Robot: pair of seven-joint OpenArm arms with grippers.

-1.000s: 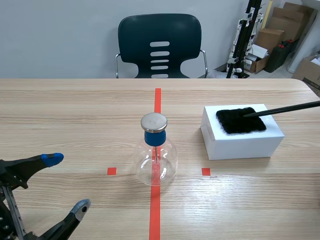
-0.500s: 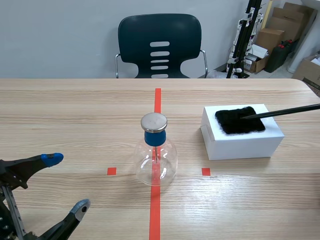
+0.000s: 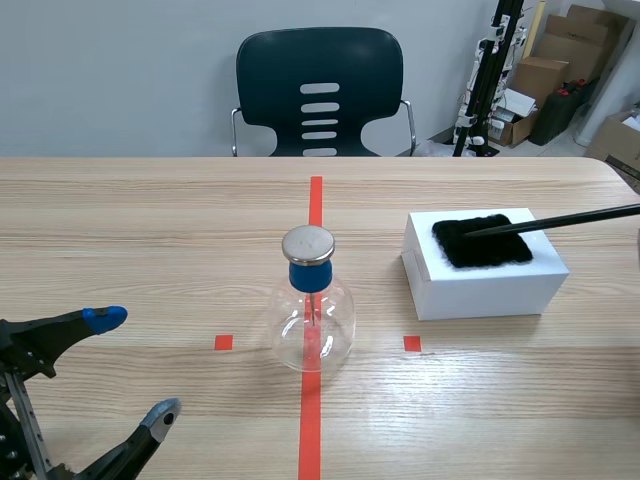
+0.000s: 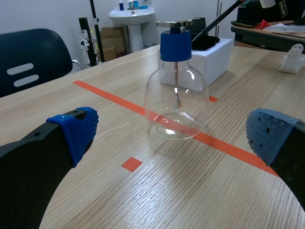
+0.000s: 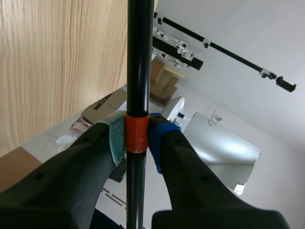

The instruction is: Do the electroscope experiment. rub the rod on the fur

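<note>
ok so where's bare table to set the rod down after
Bare wood lies across the far-left table, from the red line to the edge, and in the near strip between the flask and the right edge, in front of the box. Crowded: the box top, with the fur and rod, and the near-left corner by the open left gripper.

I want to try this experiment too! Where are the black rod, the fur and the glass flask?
black rod (image 3: 560, 220), scene view, middle of its shaft.
fur (image 3: 485, 250), scene view, middle of the black patch.
glass flask (image 3: 312, 322), scene view, its round clear body.
</note>
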